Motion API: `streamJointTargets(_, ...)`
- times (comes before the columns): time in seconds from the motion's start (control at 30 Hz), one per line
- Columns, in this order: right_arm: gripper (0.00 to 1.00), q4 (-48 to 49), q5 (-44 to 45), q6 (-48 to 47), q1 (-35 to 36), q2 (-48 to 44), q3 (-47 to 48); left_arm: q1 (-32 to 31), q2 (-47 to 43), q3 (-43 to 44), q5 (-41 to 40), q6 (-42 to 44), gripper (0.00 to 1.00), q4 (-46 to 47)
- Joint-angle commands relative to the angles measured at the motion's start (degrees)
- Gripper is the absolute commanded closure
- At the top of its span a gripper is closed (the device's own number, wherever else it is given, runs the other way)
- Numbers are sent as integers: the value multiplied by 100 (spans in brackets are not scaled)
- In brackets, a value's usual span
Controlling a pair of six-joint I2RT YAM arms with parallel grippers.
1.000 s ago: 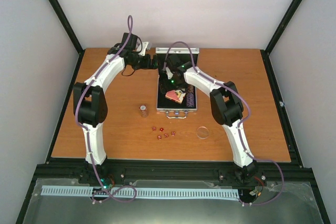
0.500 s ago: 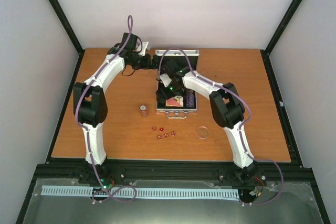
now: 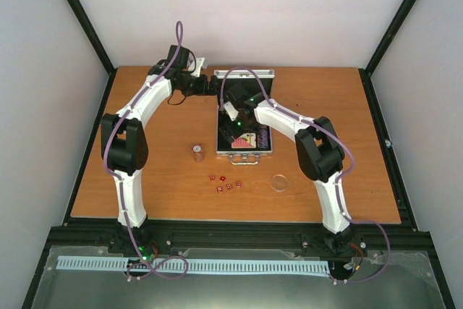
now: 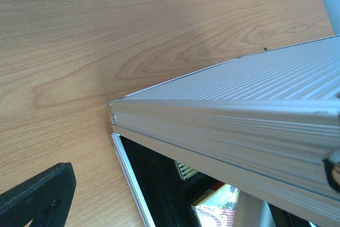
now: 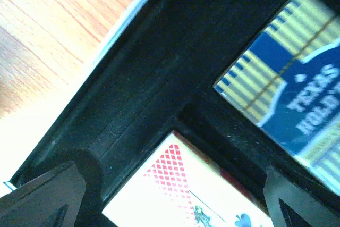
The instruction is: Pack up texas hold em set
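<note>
While hovering right end effector (image 5: 172,198), spread and empty, over red deck (image 5: 180,182) in case (image 3: 244,155) at centre, seems to prop lid (image 4: 239,99) with left end effector (image 3: 207,86), grip unclear, likely to admit chips (image 3: 197,152), dice (image 3: 223,183), disc (image 3: 279,182) from worktop (image 3: 145,179) below.

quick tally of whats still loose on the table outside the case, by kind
red dice: 5
chip stack: 1
clear disc: 1
total: 7
</note>
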Motion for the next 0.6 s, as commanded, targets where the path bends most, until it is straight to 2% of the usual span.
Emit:
streamJointTargets(0.0, 6, 274, 681, 122, 166, -576, -34, 49, -249, 64, -39, 27, 0, 25)
streamJointTargets(0.23, 6, 113, 1165, 307, 199, -658, -43, 51, -274, 72, -31, 17, 0, 32)
streamJointTargets(0.4, 7, 26, 674, 254, 280, -1000, -397, 50, -300, 101, -8, 30, 0, 2)
streamJointTargets(0.57, 10, -525, 958, 271, 721, -1405, -664, 51, -321, 145, 44, 11, 0, -12)
